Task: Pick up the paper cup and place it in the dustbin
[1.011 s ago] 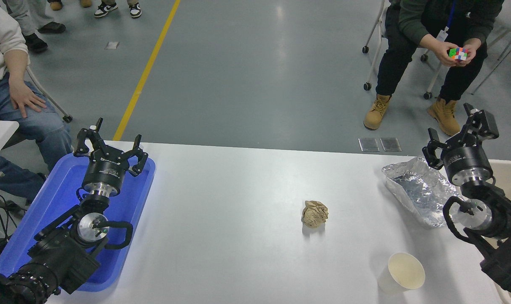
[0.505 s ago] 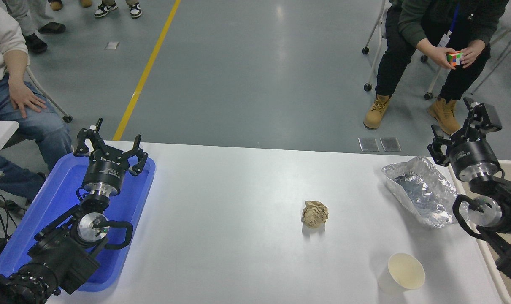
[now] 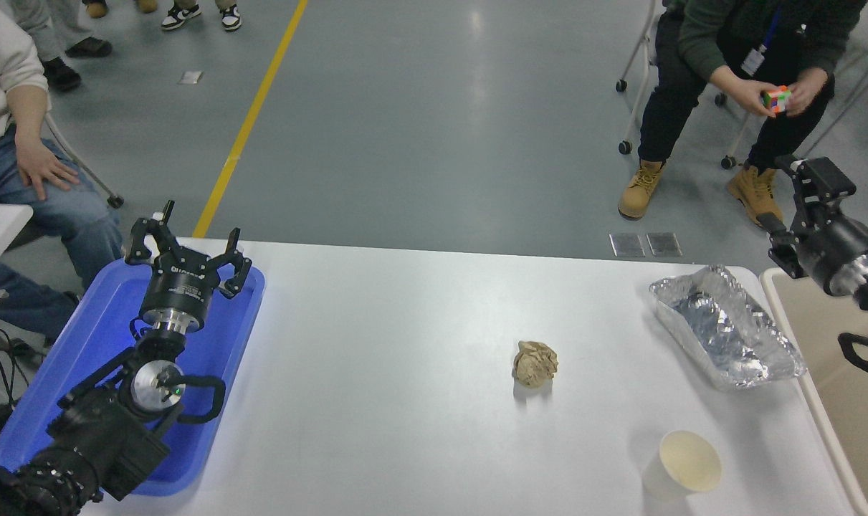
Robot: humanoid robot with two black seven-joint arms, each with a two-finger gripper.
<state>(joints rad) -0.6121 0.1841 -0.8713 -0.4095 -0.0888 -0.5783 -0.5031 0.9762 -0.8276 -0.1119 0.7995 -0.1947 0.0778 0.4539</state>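
The cup (image 3: 681, 464) stands upright on the white worktop (image 3: 405, 373) at its near right, close to the near edge, with its cream inside facing up. Nothing touches it.

The bin (image 3: 846, 390) sits off the right edge of the worktop; only its left rim and part of its tan inside are in view. The cup is near the bin's rim but on the worktop, apart from it.

The right claw (image 3: 799, 204) is raised at the far right, above the far end of the bin and just right of the foil tray (image 3: 724, 326). Its fingers are spread and hold nothing (one finger points up and far, the other shows lower on the left of the wrist). It is well apart from the cup.

The foil tray lies on the far right of the worktop, between the cup and the far edge, its right side close to the bin's rim. A crumpled brown paper ball (image 3: 535, 363) lies near the middle of the worktop, to the left of and farther than the cup, touching nothing else.

The left arm is parked at the near left over the blue tray (image 3: 61, 387). The left claw (image 3: 188, 252) is spread and empty, above the tray's far end.

A person (image 3: 745, 64) sits beyond the far right of the worktop, holding a coloured cube (image 3: 776, 99) in both hands. A second person (image 3: 18, 143) sits at the far left.
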